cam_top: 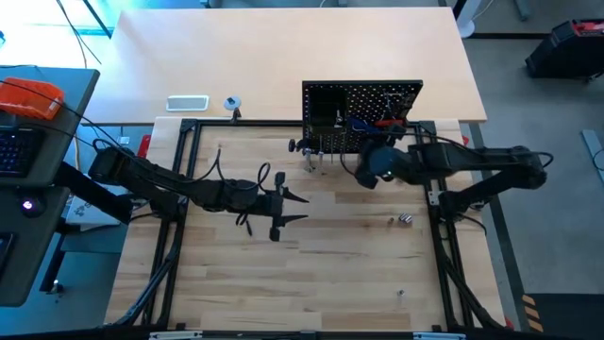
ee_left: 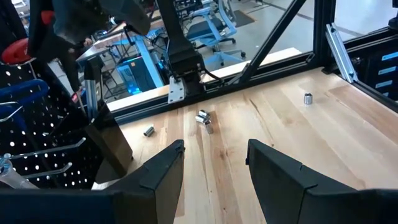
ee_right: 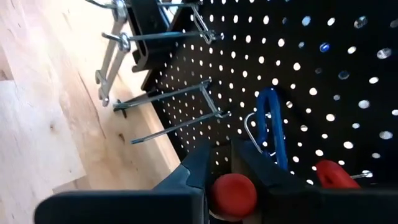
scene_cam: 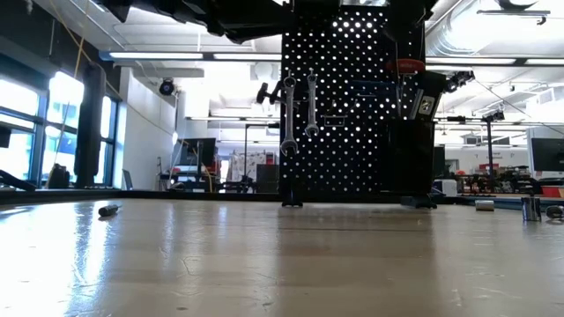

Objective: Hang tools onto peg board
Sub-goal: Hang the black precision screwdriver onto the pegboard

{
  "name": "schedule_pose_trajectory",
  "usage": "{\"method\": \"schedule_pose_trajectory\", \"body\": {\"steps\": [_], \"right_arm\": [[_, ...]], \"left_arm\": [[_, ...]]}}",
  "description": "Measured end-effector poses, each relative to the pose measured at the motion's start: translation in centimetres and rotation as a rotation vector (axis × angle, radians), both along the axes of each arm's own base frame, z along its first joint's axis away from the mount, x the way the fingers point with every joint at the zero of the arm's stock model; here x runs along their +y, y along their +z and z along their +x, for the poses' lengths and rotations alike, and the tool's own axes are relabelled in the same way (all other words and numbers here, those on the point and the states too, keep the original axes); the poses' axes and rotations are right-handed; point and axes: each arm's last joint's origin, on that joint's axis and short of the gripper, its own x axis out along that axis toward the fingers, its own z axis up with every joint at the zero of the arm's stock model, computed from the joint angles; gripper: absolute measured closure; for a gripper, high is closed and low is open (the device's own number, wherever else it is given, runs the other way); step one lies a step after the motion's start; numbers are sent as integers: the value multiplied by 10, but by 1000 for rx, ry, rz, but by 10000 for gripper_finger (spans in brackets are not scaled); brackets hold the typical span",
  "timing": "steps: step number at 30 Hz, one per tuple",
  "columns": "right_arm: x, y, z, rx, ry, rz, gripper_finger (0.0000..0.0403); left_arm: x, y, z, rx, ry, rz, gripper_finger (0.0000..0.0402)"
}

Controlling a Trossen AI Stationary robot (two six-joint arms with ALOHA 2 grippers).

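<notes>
1. Your right gripper (ee_right: pixel 231 163) is clamped on the round red screwdriver handle (ee_right: pixel 233 194), right against the black perforated peg board (ee_right: pixel 323 68).
2. Beside it on the board hangs the blue-handled tool.
3. Two silver wrenches (scene_cam: pixel 300 110) hang near the board's other edge.
4. Your left gripper (ee_left: pixel 214 165) stands open, empty, well away from the board.

Peg board (cam_top: pixel 361 113) upright at table's (cam_top: pixel 311 274) far edge, wrenches (scene_cam: pixel 300 110) hanging on its front, small bits (cam_top: pixel 404 218) right.
</notes>
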Motion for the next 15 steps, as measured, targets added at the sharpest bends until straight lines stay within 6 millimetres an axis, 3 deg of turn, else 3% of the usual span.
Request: {"method": "schedule_pose_trajectory", "body": {"steps": [15], "right_arm": [[-16, -13, 10, 40, -83, 36, 364]], "left_arm": [[0, -4, -1, 40, -6, -4, 232]]}}
